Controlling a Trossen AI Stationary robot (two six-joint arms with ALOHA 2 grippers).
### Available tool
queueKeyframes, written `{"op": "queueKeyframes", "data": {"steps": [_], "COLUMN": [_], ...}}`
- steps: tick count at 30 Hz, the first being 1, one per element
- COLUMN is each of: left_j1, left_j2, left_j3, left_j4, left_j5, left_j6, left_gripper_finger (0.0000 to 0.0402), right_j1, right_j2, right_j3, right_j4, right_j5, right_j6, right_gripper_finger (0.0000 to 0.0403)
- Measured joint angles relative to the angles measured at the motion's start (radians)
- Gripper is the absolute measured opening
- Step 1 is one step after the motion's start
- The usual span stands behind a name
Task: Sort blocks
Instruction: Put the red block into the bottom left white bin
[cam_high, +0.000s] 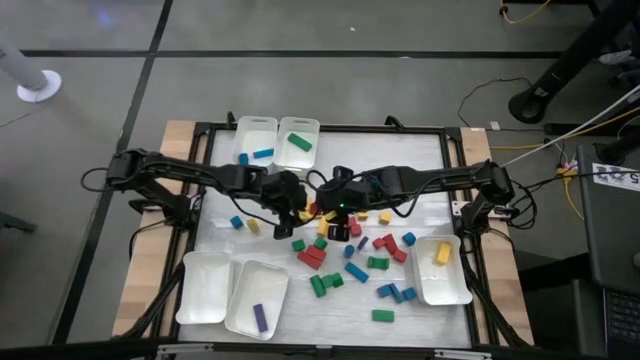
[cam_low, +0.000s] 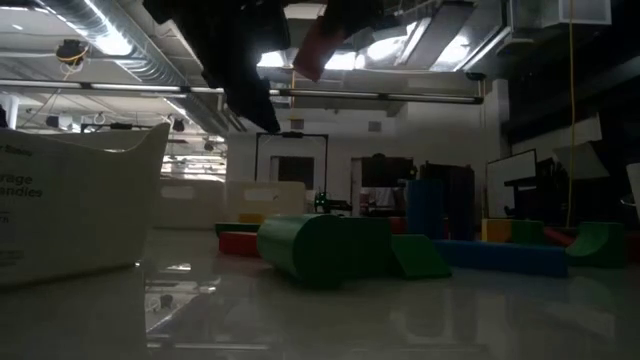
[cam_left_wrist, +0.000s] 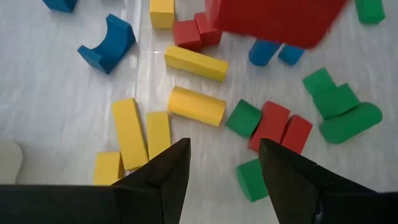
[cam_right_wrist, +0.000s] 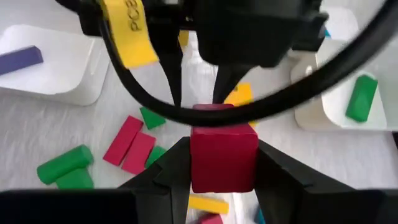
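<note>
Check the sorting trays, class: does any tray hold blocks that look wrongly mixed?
No. The top trays hold blue blocks and a green block, the bottom tray a purple block, the right tray a yellow block. One bottom-left tray looks empty.

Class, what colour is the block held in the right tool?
Red. The block sits clamped in the right tool, shown best in the right wrist view.

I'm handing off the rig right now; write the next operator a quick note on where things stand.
Right hand: shut on a red cube, lifted over the table's middle.
Left hand: open, empty, hovering right beside it over the loose blocks.
Done: a few blocks sit in trays: green, blue, purple, yellow.
Left: one near-left tray holds nothing; most blocks remain unsorted mid-table.
</note>
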Motion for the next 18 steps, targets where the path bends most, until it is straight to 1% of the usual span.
{"op": "queueKeyframes", "data": {"steps": [7,11,13,18], "left_j1": [0.000,0.000,0.000,0.000], "left_j2": [0.003,0.003,0.003,0.003], "left_j3": [0.000,0.000,0.000,0.000], "left_j4": [0.027,0.117,0.144,0.143], "left_j5": [0.000,-0.001,-0.001,-0.005], "left_j6": [0.038,-0.025,-0.020,-0.011], "left_gripper_finger": [0.0180,0.0180,0.0180,0.0180], "right_j1": [0.000,0.000,0.000,0.001], "right_j2": [0.000,0.000,0.000,-0.012], "right_j3": [0.000,0.000,0.000,0.000], "right_j4": [-0.064,-0.101,-0.118,-0.203], "right_j5": [0.001,0.001,0.000,-0.056], "right_j6": [0.052,0.075,0.085,0.131], "right_gripper_finger": [0.0144,0.0144,0.0144,0.0144]}}
